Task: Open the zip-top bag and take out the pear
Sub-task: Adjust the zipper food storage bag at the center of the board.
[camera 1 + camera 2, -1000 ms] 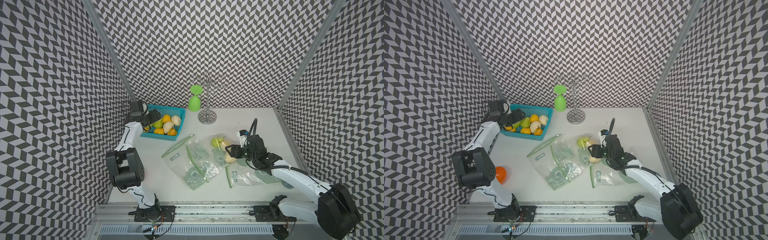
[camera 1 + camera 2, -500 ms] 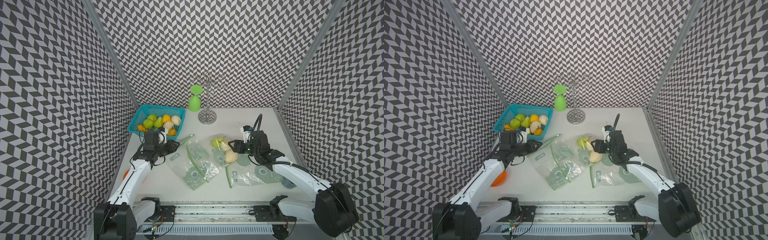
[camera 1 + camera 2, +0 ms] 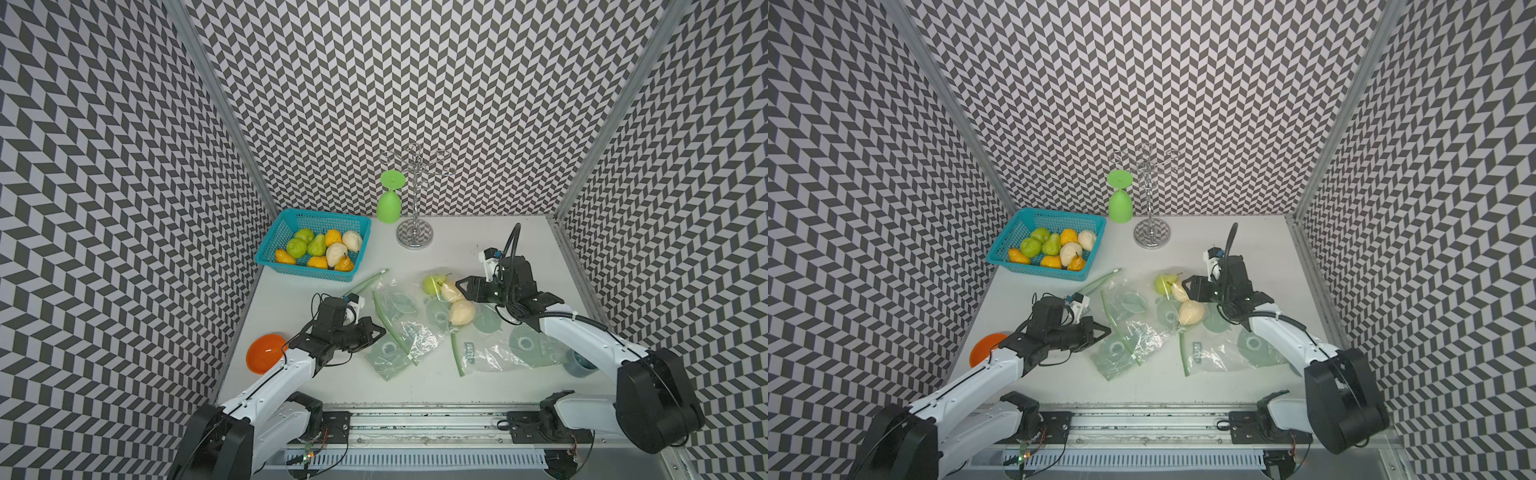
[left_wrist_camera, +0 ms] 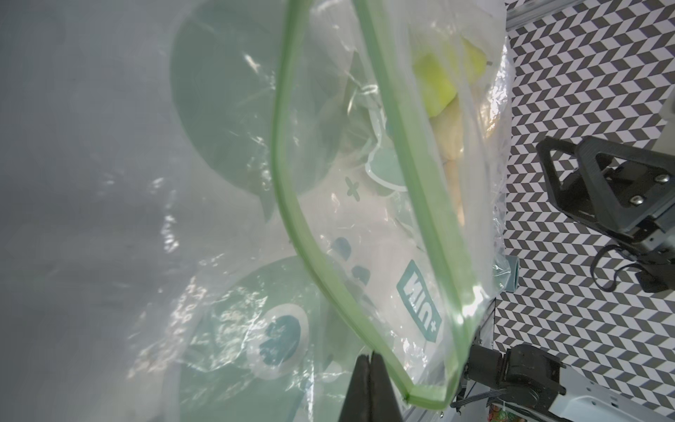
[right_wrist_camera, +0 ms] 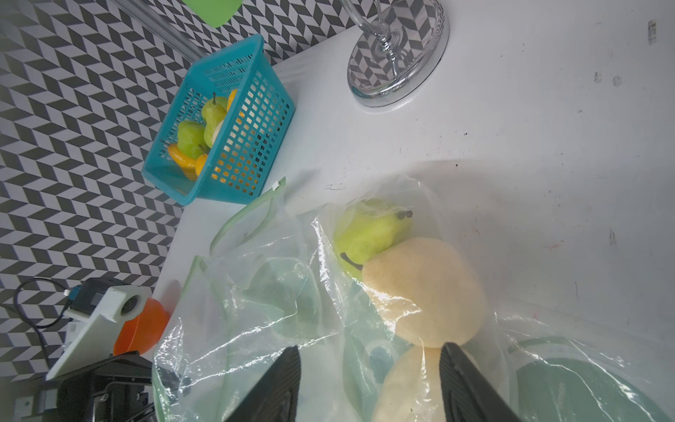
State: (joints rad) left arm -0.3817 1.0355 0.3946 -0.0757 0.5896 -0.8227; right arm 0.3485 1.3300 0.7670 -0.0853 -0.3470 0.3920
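Landmark: the basket (image 3: 309,272) of fruit is taken as the reference for every place below.
Bag: a clear bag (image 5: 328,234) is seen lying flat in a pile of other bags (image 3: 386,357), on the side of the pile away from the basket.
Pears: a green pear (image 3: 432,284), a pale pear (image 3: 462,311) and a second pale pear (image 3: 451,291) are enclosed in that bag, the green one nearest the basket.
Right gripper: the right gripper (image 5: 369,385) is held partly open and nothing is gripped. A pale pear shows between its jaws under the film, and contact cannot be told.
Left gripper: the left gripper (image 4: 369,360) is closed tight at the basket-side edge of the pile. Whether film is pinched between the tips cannot be told.
Zip strip: a green zip strip (image 4: 292,204) is seen just beside the closed tips, its long axis running away from the basket.
Deciding relation: the pears lie beyond the strip from the left gripper and right at the right gripper. The right arm is judged nearer the fruit, the left nearer the seal.
Unsettled: whether this strip belongs to the pear bag, or is sealed, cannot be told.
Next move, as judged: the seal is probably to be parted across its long axis before a pear is drawn out.
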